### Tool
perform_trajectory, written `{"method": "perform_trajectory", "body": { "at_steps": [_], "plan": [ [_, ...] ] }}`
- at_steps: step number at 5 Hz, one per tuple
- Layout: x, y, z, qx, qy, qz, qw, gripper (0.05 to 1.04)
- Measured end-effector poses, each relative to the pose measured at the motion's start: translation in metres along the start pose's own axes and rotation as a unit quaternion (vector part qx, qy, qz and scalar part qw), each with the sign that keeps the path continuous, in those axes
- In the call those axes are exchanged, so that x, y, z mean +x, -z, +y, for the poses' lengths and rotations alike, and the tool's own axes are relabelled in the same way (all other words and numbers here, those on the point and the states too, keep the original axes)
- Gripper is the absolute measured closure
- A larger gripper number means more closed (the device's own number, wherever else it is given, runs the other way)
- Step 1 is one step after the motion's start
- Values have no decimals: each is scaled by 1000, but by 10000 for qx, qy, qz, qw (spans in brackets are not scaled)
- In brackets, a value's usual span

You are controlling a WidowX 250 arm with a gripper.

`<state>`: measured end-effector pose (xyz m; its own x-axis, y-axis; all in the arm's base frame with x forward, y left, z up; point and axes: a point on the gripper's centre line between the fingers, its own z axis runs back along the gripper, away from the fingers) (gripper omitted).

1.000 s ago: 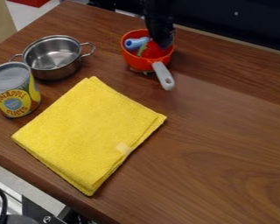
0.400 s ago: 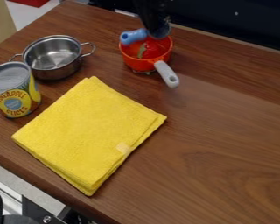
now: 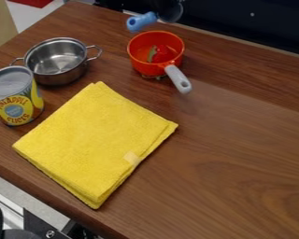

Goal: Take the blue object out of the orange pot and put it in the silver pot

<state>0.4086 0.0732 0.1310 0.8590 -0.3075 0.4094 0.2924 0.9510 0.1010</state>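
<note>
- The gripper (image 3: 162, 9), above the far rim of the orange pot (image 3: 146, 68), is closed on the blue object (image 3: 142, 21); how wide its fingers stand I cannot tell.
- The blue object is up over that pot's far left side, out of it.
- The silver pot (image 3: 54, 78) stands left of the orange pot.
</note>
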Motion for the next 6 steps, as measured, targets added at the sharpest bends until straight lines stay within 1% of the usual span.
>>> {"method": "perform_trajectory", "body": {
  "at_steps": [1,2,3,4,5,6],
  "plan": [
    [-11,-11,4,291,-413,71,9987,1005],
    [-37,-26,20,492,-874,176,9948,1005],
    [-63,-36,40,518,-1043,294,9928,1005],
    [-81,-41,62,641,-1400,331,9875,1005],
    [-103,-34,81,1152,-1472,349,9818,1005],
    [-116,-18,86,1502,-1438,325,9776,1005]
  ]
}}
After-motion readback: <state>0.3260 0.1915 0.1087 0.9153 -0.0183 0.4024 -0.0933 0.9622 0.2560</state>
